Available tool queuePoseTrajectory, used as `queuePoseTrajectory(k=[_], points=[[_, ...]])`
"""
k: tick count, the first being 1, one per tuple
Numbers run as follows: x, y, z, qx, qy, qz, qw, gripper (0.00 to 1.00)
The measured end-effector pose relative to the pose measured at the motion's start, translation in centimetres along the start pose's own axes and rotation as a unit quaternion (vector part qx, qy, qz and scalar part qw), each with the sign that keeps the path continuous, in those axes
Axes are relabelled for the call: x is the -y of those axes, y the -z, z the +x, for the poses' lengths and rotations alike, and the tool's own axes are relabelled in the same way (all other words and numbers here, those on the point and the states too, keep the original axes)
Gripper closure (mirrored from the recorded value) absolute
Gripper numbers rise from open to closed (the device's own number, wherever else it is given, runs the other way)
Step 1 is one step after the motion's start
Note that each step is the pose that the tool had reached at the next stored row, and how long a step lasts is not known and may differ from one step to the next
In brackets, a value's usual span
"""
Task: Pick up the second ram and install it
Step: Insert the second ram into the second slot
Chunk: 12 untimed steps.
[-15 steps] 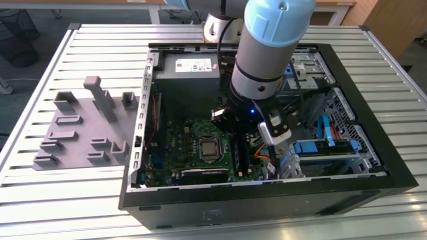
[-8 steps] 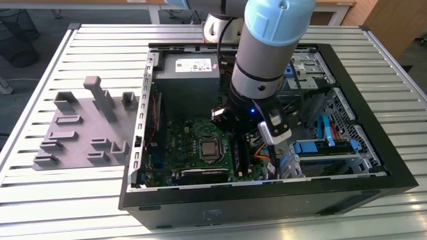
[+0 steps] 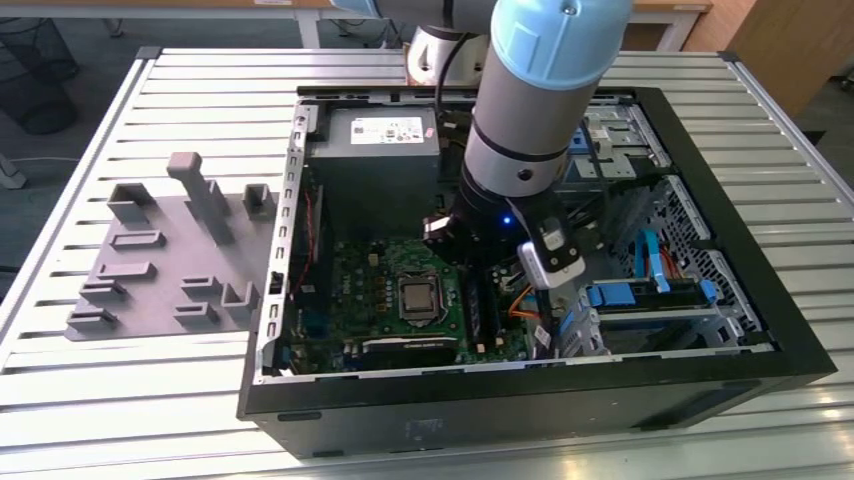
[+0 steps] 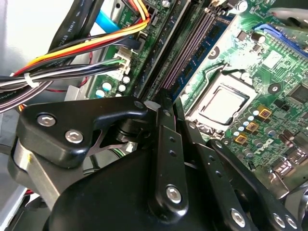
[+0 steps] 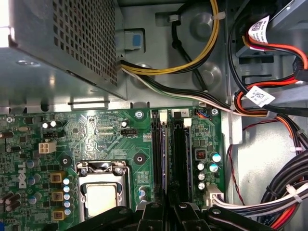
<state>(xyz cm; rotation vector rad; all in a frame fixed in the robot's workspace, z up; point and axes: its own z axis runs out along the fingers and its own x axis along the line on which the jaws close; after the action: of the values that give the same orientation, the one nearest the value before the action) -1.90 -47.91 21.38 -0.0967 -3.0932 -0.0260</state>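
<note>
Fingers (image 4: pixel 163 139) stood narrow, nearly together, low in the computer case (image 3: pixel 534 390) over the memory slots (image 5: pixel 180 154) | second ram hidden; could not tell if pinched between them | step: likely installing | needs: stick square over its slot; straight, even push

I'm looking down on the green motherboard (image 5: pixel 96 139), with the filled processor socket (image 5: pixel 102 195) beside the two long black memory slots (image 5: pixel 168 154). The perforated metal power supply box (image 5: pixel 62 43) sits above the board. Yellow, black and red cables (image 5: pixel 211 53) curve past it, and the black gripper linkage (image 5: pixel 168 216) sits over the near ends of the slots.
</note>
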Motion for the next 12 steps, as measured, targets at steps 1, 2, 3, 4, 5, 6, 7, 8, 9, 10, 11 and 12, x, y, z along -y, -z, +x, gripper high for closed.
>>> queuePoseTrajectory(k=[1, 2, 3, 4, 5, 6, 7, 8, 9, 10, 11, 12], points=[[0.00, 0.01, -0.05, -0.0001, 0.001, 0.0001, 1.0000, 0.86], [-0.01, 0.00, -0.11, -0.0001, 0.003, 0.0001, 1.0000, 0.86], [-0.01, 0.00, -0.13, -0.0001, 0.005, 0.0002, 1.0000, 0.86], [-0.01, 0.00, -0.14, -0.0001, 0.006, 0.0003, 1.0000, 0.86], [-0.01, 0.00, -0.14, -0.0002, 0.007, 0.0004, 1.0000, 0.86], [-0.01, 0.00, -0.15, -0.0002, 0.008, 0.0004, 1.0000, 0.86], [-0.01, -0.02, -0.16, -0.0002, 0.009, 0.0005, 1.0000, 0.86], [-0.01, -0.04, -0.16, -0.0002, 0.010, 0.0004, 1.0000, 0.86], [-0.01, -0.06, -0.17, -0.0002, 0.011, 0.0004, 0.9999, 0.86], [-0.01, -0.08, -0.18, -0.0002, 0.011, 0.0005, 0.9999, 0.86], [-0.01, -0.09, -0.18, -0.0002, 0.012, 0.0006, 0.9999, 0.86], [-0.01, -0.13, -0.18, -0.0002, 0.012, 0.0004, 0.9999, 0.86]])
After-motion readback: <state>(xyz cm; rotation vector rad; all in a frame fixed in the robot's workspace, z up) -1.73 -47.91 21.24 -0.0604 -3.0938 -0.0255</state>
